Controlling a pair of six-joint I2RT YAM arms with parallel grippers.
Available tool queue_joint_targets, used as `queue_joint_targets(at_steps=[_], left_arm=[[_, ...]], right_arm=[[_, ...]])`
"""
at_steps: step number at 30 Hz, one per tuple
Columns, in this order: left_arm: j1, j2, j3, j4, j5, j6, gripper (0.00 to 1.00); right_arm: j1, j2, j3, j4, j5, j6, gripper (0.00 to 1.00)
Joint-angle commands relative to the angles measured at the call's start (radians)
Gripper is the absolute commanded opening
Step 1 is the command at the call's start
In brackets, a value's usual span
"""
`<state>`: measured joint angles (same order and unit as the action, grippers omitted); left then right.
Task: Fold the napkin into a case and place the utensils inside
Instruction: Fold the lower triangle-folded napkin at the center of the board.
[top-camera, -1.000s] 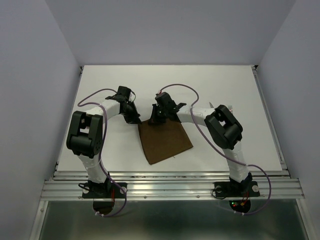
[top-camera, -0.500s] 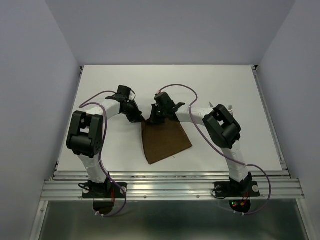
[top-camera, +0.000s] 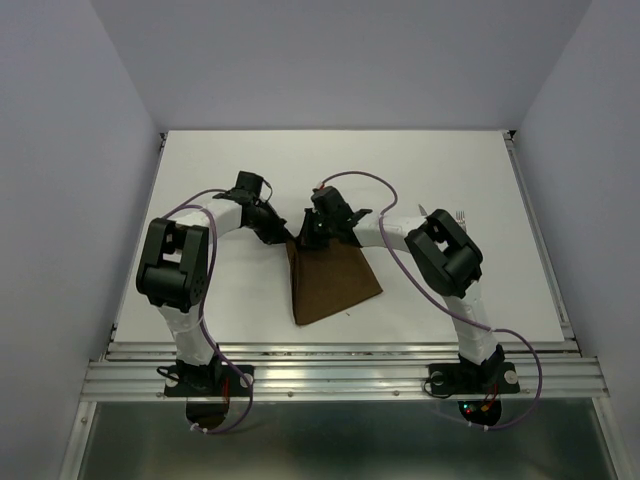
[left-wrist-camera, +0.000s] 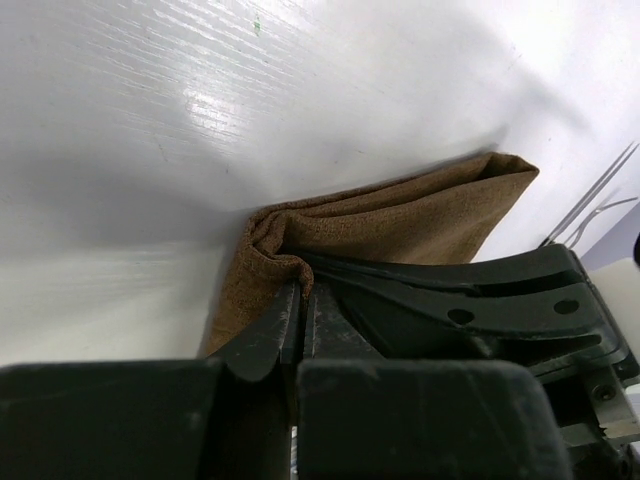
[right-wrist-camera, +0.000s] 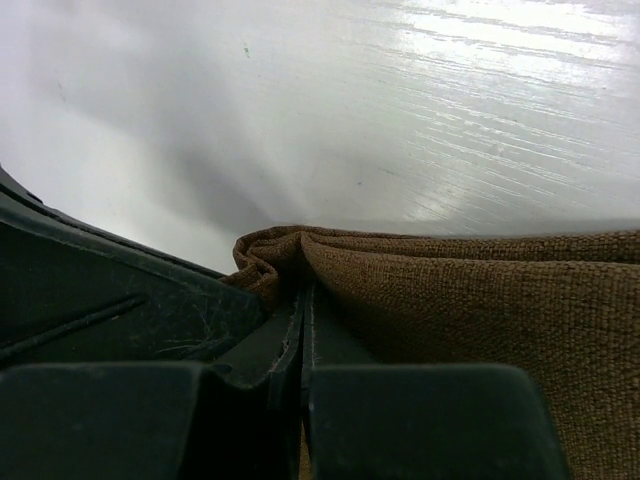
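The dark brown napkin (top-camera: 335, 282) lies mid-table, wide at its near edge and pinched near the left end of its far edge. My left gripper (top-camera: 283, 238) and right gripper (top-camera: 306, 238) meet there. Each is shut on a bunched fold of the cloth. In the left wrist view the napkin (left-wrist-camera: 400, 218) rises in folds from the left gripper (left-wrist-camera: 301, 292). The right wrist view shows the napkin (right-wrist-camera: 460, 290) gathered over the right gripper (right-wrist-camera: 302, 300). The silver utensils (top-camera: 460, 214) lie on the table behind the right arm, mostly hidden. They show as thin tines (left-wrist-camera: 592, 198) in the left wrist view.
The white table (top-camera: 220, 300) ends at a metal rail (top-camera: 340, 378) along the near edge, where both arm bases are bolted. Grey walls enclose the left, right and back. Purple cables loop over both arms.
My left gripper has moved right toward the right gripper, dragging the napkin's far left corner with it. The cloth's far edge has narrowed a little.
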<state>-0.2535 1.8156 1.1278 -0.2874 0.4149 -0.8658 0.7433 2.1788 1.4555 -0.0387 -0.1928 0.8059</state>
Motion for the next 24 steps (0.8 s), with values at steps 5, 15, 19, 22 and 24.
queue_joint_targets(at_steps=[5, 15, 19, 22, 24], left_arm=[[0.0, 0.008, 0.023, 0.053, -0.025, -0.124, 0.0], [0.0, 0.025, -0.02, 0.076, -0.1, -0.239, 0.0], [-0.001, 0.04, -0.026, 0.068, -0.136, -0.249, 0.0], [-0.001, 0.054, -0.016, 0.041, -0.168, -0.251, 0.0], [-0.001, 0.057, -0.007, 0.019, -0.195, -0.251, 0.0]], right_arm=[[0.005, 0.022, -0.052, -0.058, 0.007, 0.01, 0.01], [0.005, 0.007, -0.067, -0.04, -0.008, 0.035, 0.01], [0.005, -0.034, -0.078, -0.04, 0.007, 0.035, 0.01], [0.005, -0.065, -0.08, -0.04, 0.018, 0.033, 0.01], [0.005, -0.08, -0.077, -0.041, 0.016, 0.032, 0.01]])
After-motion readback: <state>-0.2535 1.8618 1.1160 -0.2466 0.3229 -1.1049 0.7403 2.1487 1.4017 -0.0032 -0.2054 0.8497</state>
